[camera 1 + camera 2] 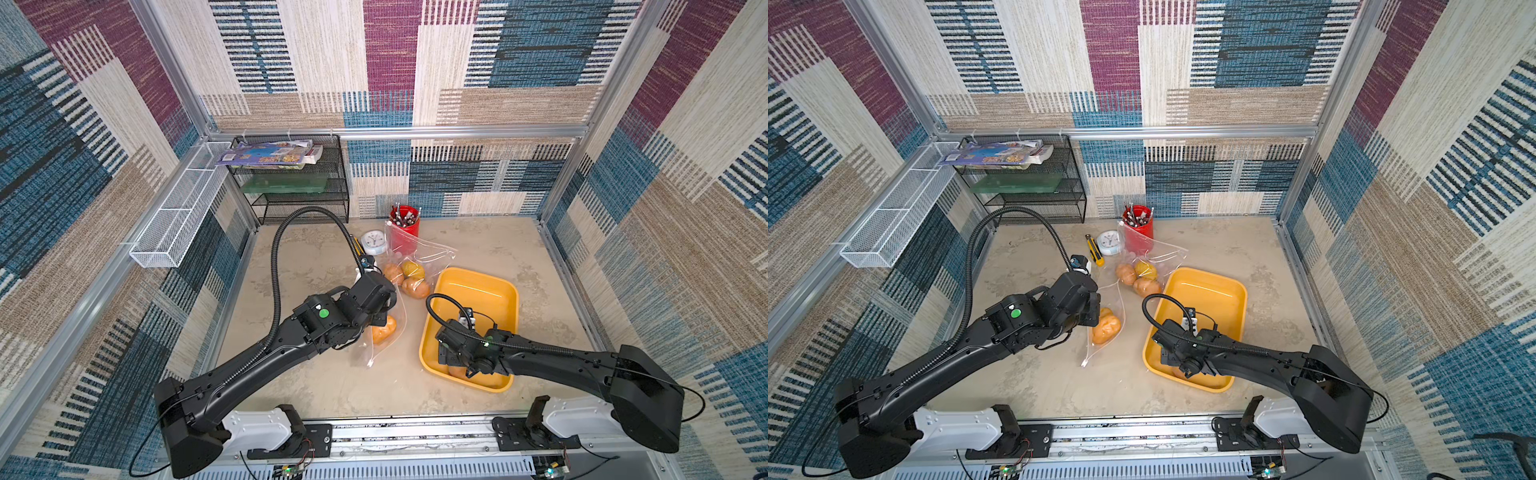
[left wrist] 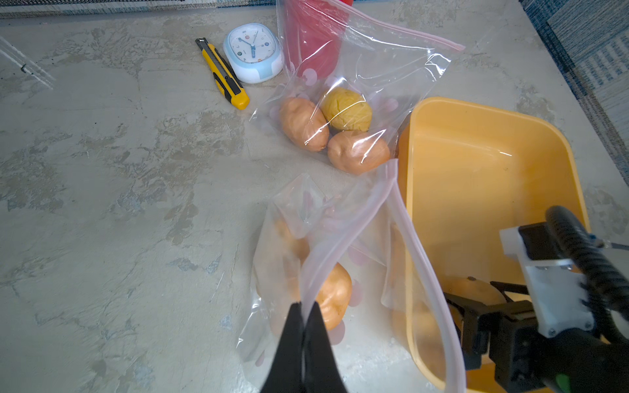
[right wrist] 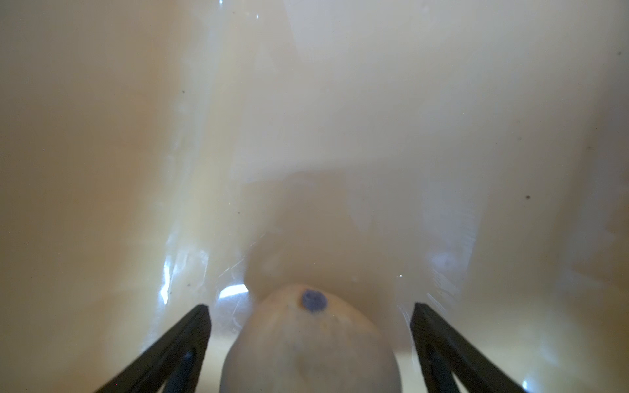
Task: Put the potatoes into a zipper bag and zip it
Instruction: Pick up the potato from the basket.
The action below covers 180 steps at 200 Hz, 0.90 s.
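Note:
My left gripper (image 2: 305,306) is shut on the rim of a clear zipper bag (image 2: 343,217), holding its mouth up beside the yellow tray (image 2: 476,153). A tan-orange potato (image 2: 332,296) shows through this bag, seen in both top views (image 1: 383,330) (image 1: 1106,326). A second zipper bag (image 2: 384,61) lies farther back with three potatoes (image 2: 347,109) inside, one of them yellower. My right gripper (image 3: 310,308) is down in the tray, open, its fingers on either side of a potato (image 3: 306,350) without touching it.
A red cup of pens (image 1: 404,220), a small clock (image 1: 374,242) and a yellow utility knife (image 1: 1094,250) stand behind the bags. A black wire shelf (image 1: 291,178) and a white mesh basket (image 1: 178,216) are at the back left.

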Each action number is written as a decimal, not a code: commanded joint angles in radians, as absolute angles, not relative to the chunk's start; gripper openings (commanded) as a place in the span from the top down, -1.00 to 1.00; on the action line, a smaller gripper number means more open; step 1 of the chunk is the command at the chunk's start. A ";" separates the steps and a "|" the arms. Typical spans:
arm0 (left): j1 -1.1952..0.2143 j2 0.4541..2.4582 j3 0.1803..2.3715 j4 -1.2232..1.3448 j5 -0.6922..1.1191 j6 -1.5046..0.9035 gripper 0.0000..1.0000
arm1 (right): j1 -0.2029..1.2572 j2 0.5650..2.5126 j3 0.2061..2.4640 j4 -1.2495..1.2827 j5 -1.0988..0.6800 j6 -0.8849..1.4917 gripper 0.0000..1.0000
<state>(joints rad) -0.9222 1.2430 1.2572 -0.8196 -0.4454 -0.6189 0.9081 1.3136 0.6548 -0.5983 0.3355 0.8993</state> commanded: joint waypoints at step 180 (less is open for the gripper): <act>-0.921 1.241 1.254 -0.807 -0.460 -0.601 1.00 | 0.760 0.913 0.585 -0.528 0.316 0.848 0.06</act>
